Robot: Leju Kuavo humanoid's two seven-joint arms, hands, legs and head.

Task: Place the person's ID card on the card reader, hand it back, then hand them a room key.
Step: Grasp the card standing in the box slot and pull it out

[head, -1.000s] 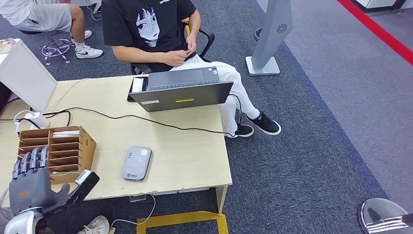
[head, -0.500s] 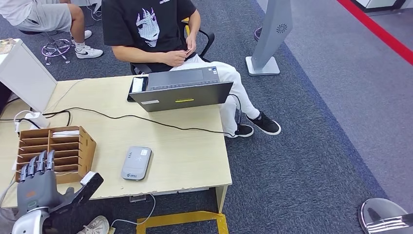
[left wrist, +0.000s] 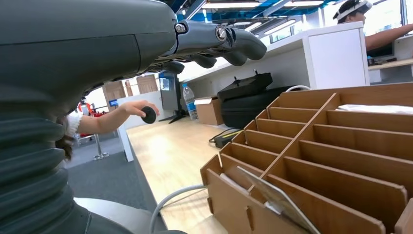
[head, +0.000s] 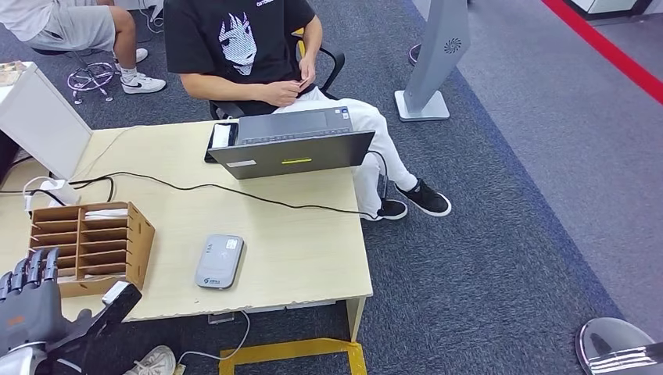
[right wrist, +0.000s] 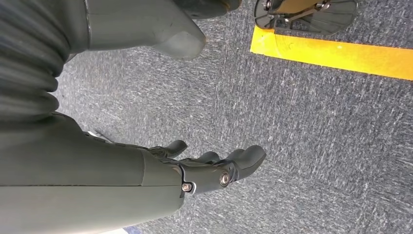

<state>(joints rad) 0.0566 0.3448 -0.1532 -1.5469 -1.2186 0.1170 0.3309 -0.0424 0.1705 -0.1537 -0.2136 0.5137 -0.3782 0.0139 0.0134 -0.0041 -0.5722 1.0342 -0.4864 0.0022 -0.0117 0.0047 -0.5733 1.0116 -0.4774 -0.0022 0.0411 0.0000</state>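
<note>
— While the person (head: 242,55) sits at the far side of the bench (head: 297,250), where is the ID card?

— A small card-like thing sits pinched in that person's fingers, just beyond the open laptop (head: 293,144); it is too small to tell more. The card reader (head: 220,262), a grey flat box, lies near the front edge of the bench with nothing on it.

— And the left hand?

— The left hand (head: 31,308) is at the near left corner, just in front of the wooden slotted rack (head: 90,246). Its fingers stand upright and apart, the thumb pointing right, and it holds nothing. From the left wrist view the fingers (left wrist: 229,41) curl loosely above the rack's compartments, not touching them.

— Room keys?

— A white card (head: 105,212) lies in the rack's top slot; in the left wrist view a flat card (left wrist: 277,200) leans in a nearer slot.

— The right hand?

— The right hand (right wrist: 214,170) hangs over grey carpet (right wrist: 302,126) beside a yellow floor stripe (right wrist: 336,53), fingers loosely spread, holding nothing.

— Anything else on the bench?

— A black cable (head: 234,191) runs across it from left to right, and a white shelf unit's end panel stands at the far left.
</note>
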